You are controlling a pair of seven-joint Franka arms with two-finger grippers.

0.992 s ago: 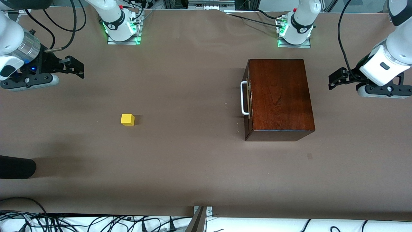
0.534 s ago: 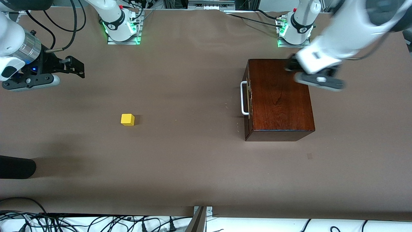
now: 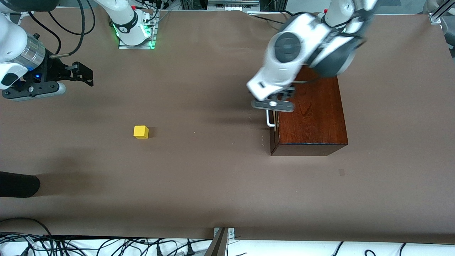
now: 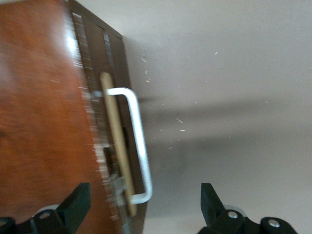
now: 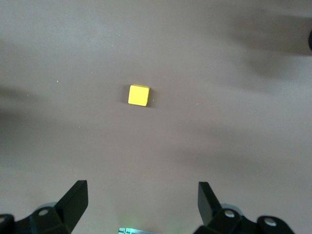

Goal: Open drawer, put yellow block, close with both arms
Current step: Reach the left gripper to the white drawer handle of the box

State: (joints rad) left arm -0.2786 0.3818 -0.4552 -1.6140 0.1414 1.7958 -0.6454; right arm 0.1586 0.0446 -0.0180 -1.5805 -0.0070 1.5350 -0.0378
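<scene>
Hovering over the drawer's [image 3: 273, 137] front edge, my left tool [image 4: 141, 207] has its fingers [image 4: 78, 202] spread wide, either side of the white handle [image 4: 136, 141] below, touching nothing. The drawer sits shut in the box [image 3: 309, 117] toward the left arm's end of the counter [image 3: 213, 185]. My right tool [image 5: 141, 204] waits, gaping and empty, over the counter's other end. The block [image 3: 141, 132] lies on the bare counter, well apart from the box.
</scene>
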